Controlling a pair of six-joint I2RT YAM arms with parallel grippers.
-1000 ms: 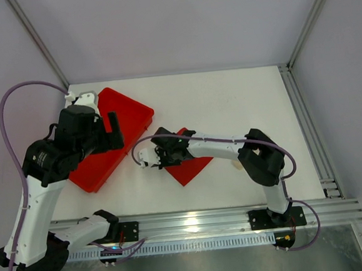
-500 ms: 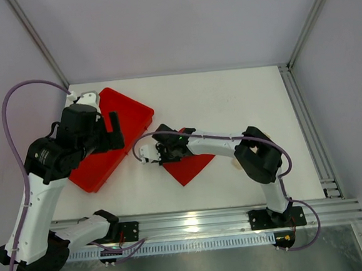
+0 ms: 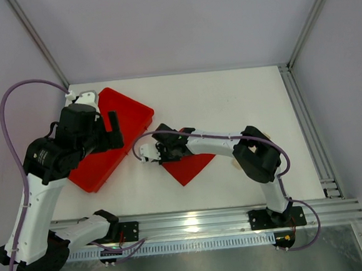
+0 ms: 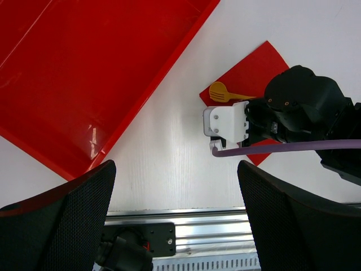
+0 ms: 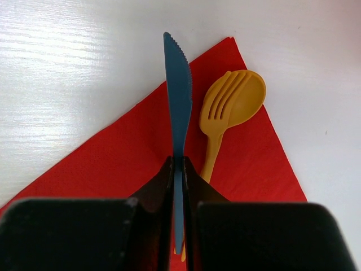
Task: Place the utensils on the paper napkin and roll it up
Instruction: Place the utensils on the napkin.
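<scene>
The right tool (image 5: 177, 164) is closed tight on a blue knife (image 5: 177, 84), its two fingers pinching the handle so the serrated blade sticks out past them over the paper napkin (image 5: 113, 164). The blade seems to run just above the paper, though the wrist view does not settle whether it touches. Just right of the knife a yellow fork (image 5: 231, 104) lies flat on the napkin, its head near the napkin's corner. The napkin is spread on the white bench (image 5: 67, 68) around the middle, apart from the red tray (image 4: 84, 73), which sits at the far left. The left tool (image 4: 176, 169) hangs wide open by the tray's right edge with nothing between its fingers
</scene>
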